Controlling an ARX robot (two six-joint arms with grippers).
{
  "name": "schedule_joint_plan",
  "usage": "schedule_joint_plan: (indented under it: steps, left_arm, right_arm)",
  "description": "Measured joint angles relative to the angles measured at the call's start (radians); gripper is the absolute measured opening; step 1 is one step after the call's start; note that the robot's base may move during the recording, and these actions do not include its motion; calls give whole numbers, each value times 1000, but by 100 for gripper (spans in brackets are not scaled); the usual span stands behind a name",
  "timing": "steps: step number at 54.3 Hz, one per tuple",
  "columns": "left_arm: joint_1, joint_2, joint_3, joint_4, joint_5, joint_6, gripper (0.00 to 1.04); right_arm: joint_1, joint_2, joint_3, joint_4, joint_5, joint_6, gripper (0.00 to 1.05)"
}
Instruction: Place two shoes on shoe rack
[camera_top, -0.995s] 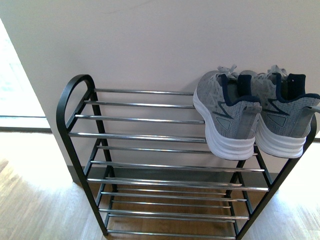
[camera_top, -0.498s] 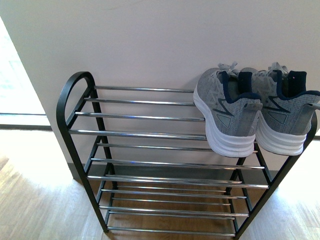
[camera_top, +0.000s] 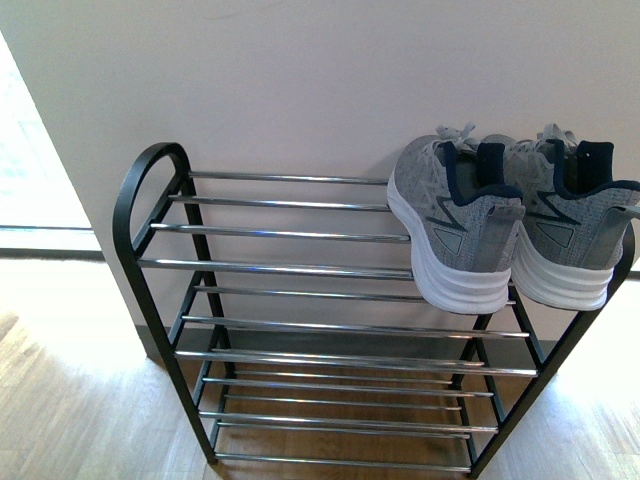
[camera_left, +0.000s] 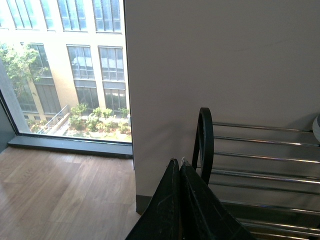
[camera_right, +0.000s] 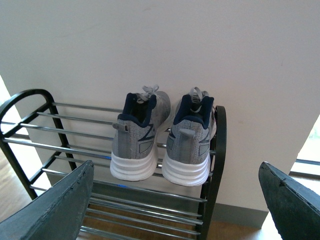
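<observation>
Two grey knit shoes with white soles stand side by side, heels outward, on the right end of the shoe rack's (camera_top: 135, 200) top tier: one shoe (camera_top: 455, 225) nearer the middle, the other shoe (camera_top: 575, 230) by the right frame. In the right wrist view both shoes (camera_right: 137, 132) (camera_right: 190, 137) sit on the rack (camera_right: 220, 150), and my right gripper (camera_right: 176, 164) is open and empty, back from their heels. My left gripper (camera_left: 177, 161) is shut on nothing, off the rack's left end (camera_left: 205, 135). Neither gripper shows in the front view.
The rack stands against a white wall (camera_top: 320, 80) on a wooden floor (camera_top: 80, 410). Lower tiers of silver rods (camera_top: 340, 360) hold nothing. A floor-level window (camera_left: 65, 70) lies left of the wall corner.
The rack and shoes sit slightly higher in the front view than a second ago. The shoes keep their place on the top tier.
</observation>
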Motion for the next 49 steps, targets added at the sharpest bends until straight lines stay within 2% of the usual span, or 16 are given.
schedule_joint_plan:
  steps: [15, 20, 32, 36, 43, 49]
  left_arm:
    - [0, -68, 0, -69, 0, 0, 1]
    - [0, -202, 0, -232, 0, 0, 1]
    - [1, -227, 0, -245, 0, -1, 2]
    - [1, -227, 0, -245, 0, 0, 12]
    - [1, -227, 0, -245, 0, 0, 37]
    - [1, -227, 0, -245, -2, 0, 64]
  right_arm:
    - [0, 0, 0, 0, 0, 0, 96]
    - [0, 0, 0, 0, 0, 0, 96]
    - [0, -1, 0, 0, 0, 0, 96]
    - [0, -1, 0, 0, 0, 0, 96]
    - [0, -1, 0, 0, 0, 0, 96]
    - [0, -1, 0, 0, -1, 0, 96]
